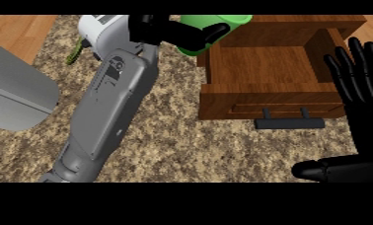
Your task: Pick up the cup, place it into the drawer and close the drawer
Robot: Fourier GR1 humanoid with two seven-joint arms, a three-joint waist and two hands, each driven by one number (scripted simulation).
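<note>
Your left hand (164, 29) is curled round the green cup (232, 19) at the open drawer's (262, 66) back-left corner. Release here and it could catch the wall and tip outside. Right hand (360, 95) rests open at the right edge.

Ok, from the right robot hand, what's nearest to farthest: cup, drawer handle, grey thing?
1. Drawer handle, just lower left of the right robot hand.
2. Cup, top middle, in the left robot hand.
3. Grey thing, far left edge.
</note>
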